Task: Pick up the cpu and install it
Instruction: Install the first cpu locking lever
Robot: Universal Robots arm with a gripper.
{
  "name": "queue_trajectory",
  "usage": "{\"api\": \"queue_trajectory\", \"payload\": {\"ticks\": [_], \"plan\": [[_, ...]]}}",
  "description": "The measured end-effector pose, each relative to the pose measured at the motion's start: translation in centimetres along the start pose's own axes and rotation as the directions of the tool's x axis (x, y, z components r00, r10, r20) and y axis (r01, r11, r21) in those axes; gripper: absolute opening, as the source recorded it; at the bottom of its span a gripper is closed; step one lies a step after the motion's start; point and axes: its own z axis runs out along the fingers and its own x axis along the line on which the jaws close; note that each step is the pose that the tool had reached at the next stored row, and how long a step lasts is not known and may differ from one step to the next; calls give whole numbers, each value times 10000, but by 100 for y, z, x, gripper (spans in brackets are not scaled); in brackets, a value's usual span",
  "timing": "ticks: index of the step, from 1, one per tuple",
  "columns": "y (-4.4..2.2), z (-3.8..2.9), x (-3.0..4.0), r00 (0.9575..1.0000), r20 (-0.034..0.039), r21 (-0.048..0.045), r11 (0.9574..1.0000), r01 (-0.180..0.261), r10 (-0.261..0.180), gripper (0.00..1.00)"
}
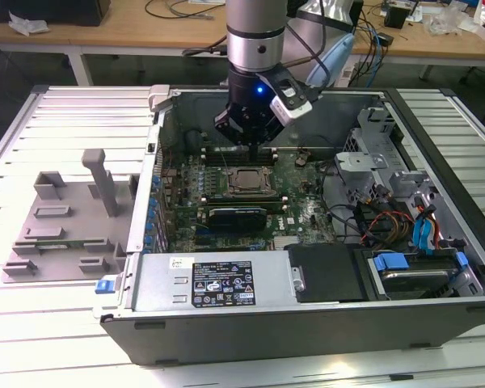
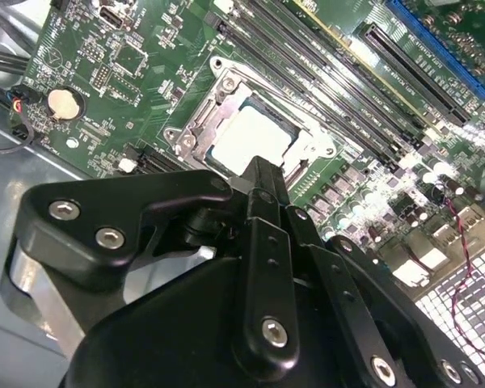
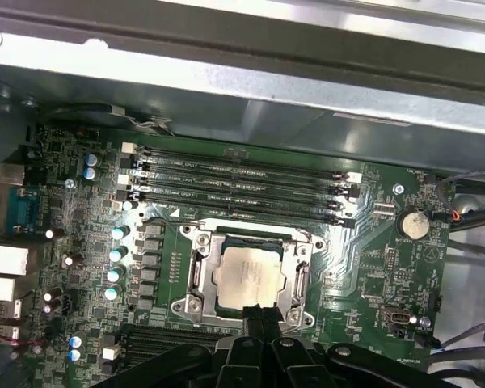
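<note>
– One chip, one socket: where do we find the cpu (image 3: 248, 277) at this stage?
– We find it lying flat inside the socket frame (image 3: 196, 271) on the motherboard (image 3: 372, 275), silvery plate up, as the first wrist view shows. In the exterior view it sits near the centre of the frame, inside the open computer case (image 1: 226, 323).
– And the gripper (image 3: 259, 314)?
– Its fingers are pressed together with nothing between them. The tip hangs above the cpu, clear of it.
– How do we do this step well?
– We judge seating to be the concern. We keep the tip square to the plate, apply only light vertical contact, and check that all four edges lie level within the frame. We avoid any sideways push, which could drag the chip across the socket.
</note>
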Motion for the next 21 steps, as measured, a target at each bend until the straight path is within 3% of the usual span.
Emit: {"api": "queue_trajectory", "payload": {"ticks": [3,6,14,15,17,19,20,21], "plan": [[8,-3,65,10000,1,0,10000,2,-2,11],[40,-15,268,10000,11,1,10000,0,0,11],[81,-31,575,10000,21,2,10000,-2,2,11],[84,-33,606,10000,24,-32,10000,-3,3,11],[86,-34,623,10000,61,-244,9997,-12,14,11],[89,-36,654,9999,120,-524,9986,-30,36,11],[91,-37,674,9998,171,-786,9969,-40,54,11],[93,-38,684,9998,209,-991,9951,-49,70,11]]}}
